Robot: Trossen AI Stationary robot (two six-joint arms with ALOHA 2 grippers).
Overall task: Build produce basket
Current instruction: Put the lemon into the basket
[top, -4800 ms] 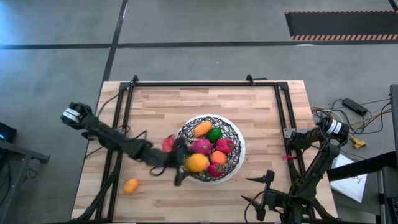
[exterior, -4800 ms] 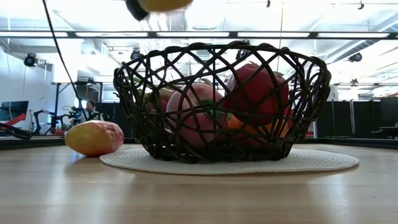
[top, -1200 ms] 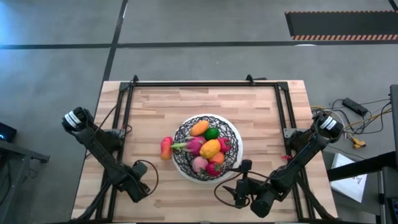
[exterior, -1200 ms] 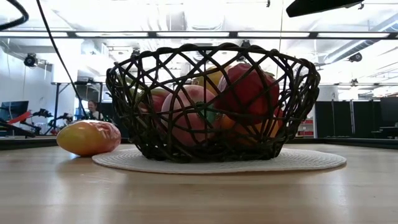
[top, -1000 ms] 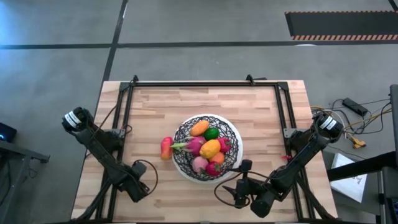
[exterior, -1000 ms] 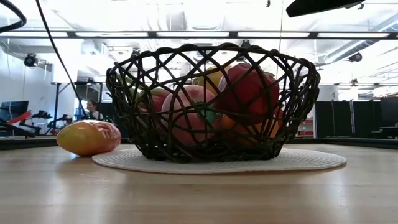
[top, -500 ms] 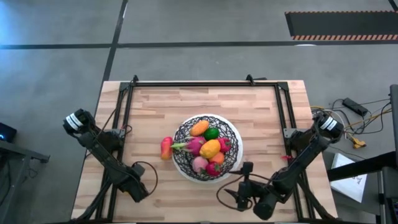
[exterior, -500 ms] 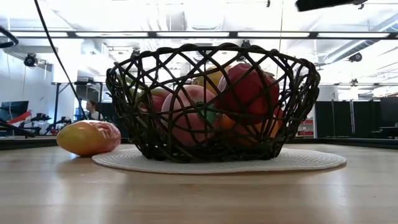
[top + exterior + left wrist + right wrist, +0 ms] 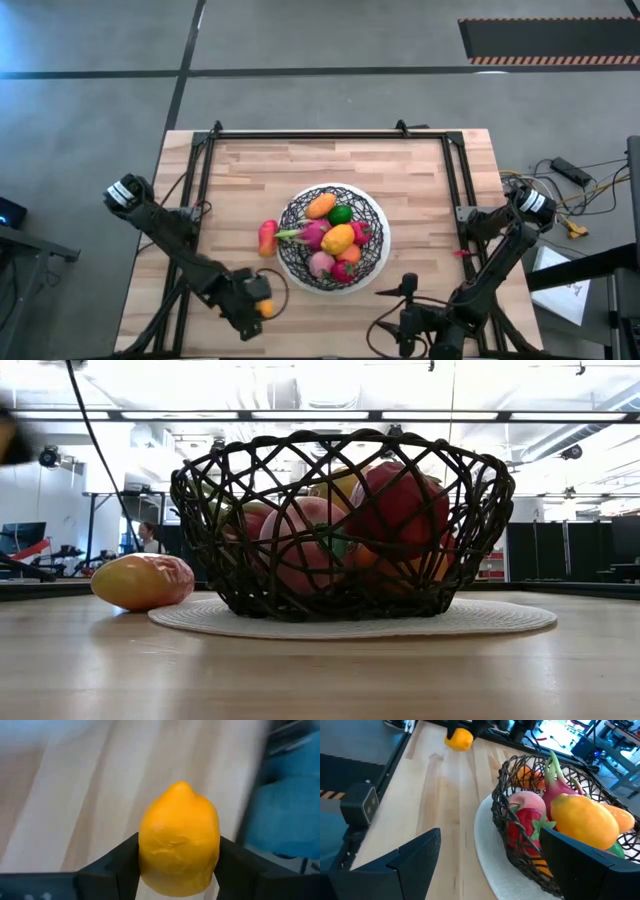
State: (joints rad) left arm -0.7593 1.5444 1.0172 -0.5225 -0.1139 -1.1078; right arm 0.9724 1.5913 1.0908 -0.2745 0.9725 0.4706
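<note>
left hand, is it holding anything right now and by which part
Yes. The left hand is shut on a yellow-orange lemon, its fingers pressing the fruit's two opposite sides, the pointed tip facing away. The right hand is open and holds nothing.

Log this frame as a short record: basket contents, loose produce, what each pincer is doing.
basket: black wire basket at table centre, on a white round mat
in basket: dragon fruit, lime, yellow piece, orange, red and pink pieces
loose on table: red-yellow piece, just outside the basket on the left arm's side
left pincer: near the table's front edge, shut on an orange lemon-shaped fruit
right pincer: open, empty, near the front edge
</note>
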